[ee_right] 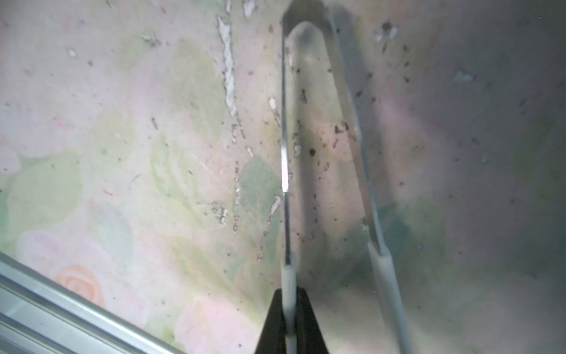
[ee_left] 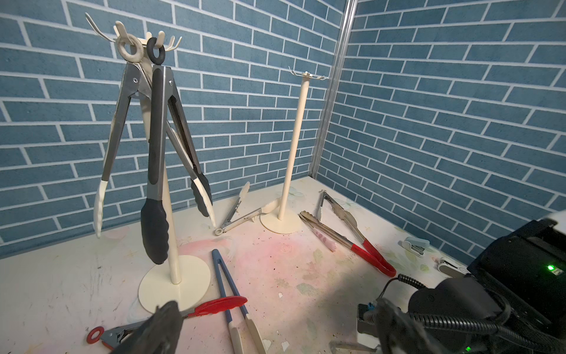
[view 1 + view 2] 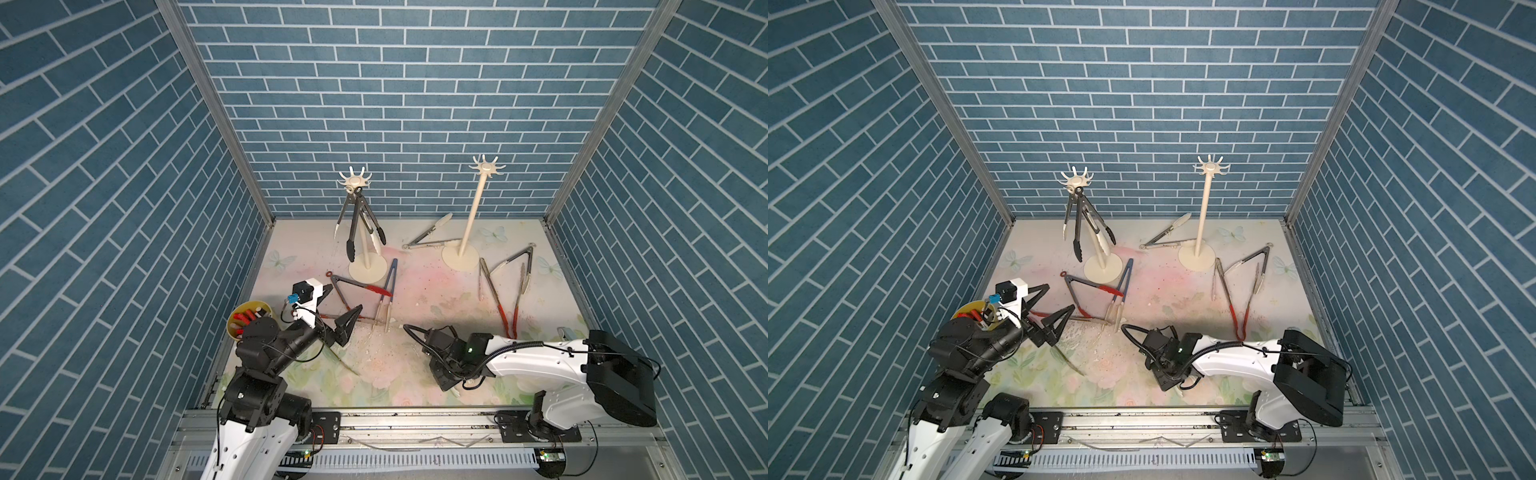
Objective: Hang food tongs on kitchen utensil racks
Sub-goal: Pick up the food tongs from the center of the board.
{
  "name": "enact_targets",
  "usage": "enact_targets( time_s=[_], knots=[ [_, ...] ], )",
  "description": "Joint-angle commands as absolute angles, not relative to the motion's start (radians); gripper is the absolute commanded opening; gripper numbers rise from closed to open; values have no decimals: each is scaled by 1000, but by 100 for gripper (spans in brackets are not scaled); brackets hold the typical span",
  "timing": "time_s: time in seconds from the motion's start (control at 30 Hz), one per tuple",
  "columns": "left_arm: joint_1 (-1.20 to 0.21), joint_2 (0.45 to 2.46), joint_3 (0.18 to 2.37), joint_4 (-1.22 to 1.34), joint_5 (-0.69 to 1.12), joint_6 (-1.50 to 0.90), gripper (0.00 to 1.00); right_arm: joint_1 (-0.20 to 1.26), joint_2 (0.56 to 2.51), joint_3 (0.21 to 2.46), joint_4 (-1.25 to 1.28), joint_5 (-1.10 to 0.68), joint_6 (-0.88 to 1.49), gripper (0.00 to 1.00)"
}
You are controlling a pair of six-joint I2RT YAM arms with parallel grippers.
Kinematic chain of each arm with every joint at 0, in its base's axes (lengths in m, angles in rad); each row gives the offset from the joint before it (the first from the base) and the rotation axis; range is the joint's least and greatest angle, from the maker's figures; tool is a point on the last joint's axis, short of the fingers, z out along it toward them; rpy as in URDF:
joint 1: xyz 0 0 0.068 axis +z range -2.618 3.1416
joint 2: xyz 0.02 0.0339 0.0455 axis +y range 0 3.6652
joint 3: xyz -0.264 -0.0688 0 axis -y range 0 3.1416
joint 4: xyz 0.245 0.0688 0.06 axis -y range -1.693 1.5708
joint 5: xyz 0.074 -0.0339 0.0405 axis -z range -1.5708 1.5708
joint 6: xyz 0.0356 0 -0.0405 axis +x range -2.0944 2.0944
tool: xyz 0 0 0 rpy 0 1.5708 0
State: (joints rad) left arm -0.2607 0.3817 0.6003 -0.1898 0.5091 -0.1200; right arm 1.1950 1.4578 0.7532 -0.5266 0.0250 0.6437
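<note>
A: Where are the tongs that matter?

B: Low at the front of the desk (image 3: 436, 299). The right hand (image 1: 289, 295) is clamped on the white-sleeved tip of one leg of the white-tipped tongs (image 1: 286, 171). The other leg lies free beside it.

A: Long axis?

B: Straight away from the hand, with the bend end farthest out.

A: And the rack?

B: The empty rack (image 3: 473, 216) stands well apart, toward the back wall. I judge the right arm is nearer. The left hand (image 3: 1060, 296) hangs spread wide, holding nothing.

white-tipped tongs (image 1: 386, 275) blurred, ends cut off, yellow cup (image 3: 963, 309) half hidden
</note>
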Motion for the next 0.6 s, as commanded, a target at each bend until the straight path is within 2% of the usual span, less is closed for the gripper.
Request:
enact_targets(
  time_s=[0.0, 0.57],
  knots=[
    [-266, 375, 626, -192, 503, -114, 99, 1188, 1471, 796, -558, 61, 614, 2],
    [-268, 374, 625, -188, 510, -114, 99, 1059, 1449, 881, -529, 76, 478, 0]
  ],
)
